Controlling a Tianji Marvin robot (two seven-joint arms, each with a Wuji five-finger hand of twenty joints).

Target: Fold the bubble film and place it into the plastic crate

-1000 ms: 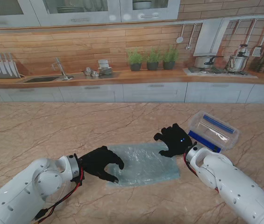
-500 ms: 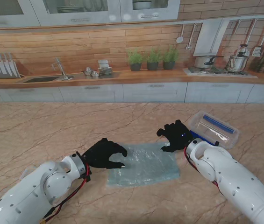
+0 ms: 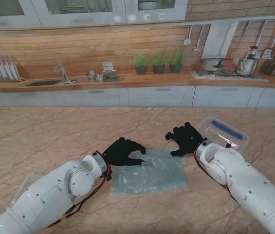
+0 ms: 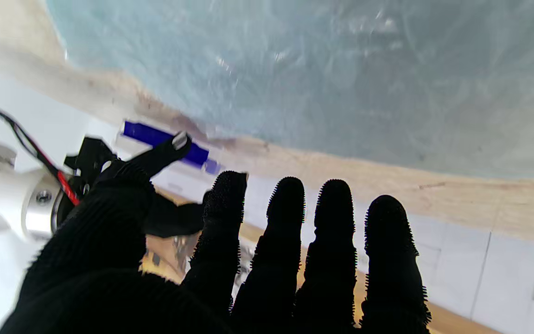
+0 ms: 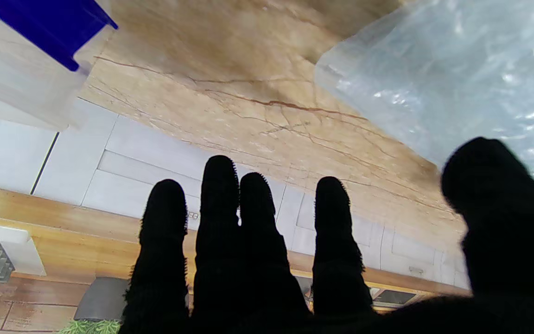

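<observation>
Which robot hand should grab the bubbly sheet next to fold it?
Probably the left hand: it hovers open over the bubble film's far-left corner. The right hand, also open, sits just off the sheet's far-right corner, beside the plastic crate.

left hand moved from film's near-left corner to far-left edge | bubble film same width (still flat) | right hand lifted away slightly
</observation>
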